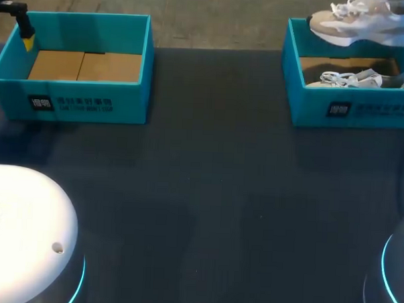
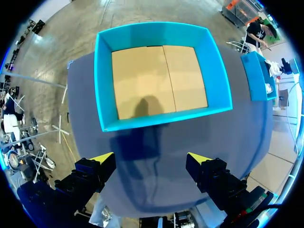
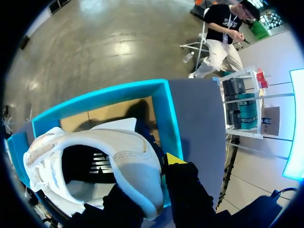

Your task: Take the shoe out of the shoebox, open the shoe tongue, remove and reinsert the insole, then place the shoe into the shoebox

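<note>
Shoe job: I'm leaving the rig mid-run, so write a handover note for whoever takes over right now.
The left pincer is open and holds nothing; the empty shoebox lies ahead of it.
The right pincer is shut on the white shoe at its heel, holding it above the right shoebox.
A second shoe lies in that box.
Done: the shoe is lifted out, the tongue opened, the insole removed and reinserted.
Left: place the shoe back into the box.
</note>
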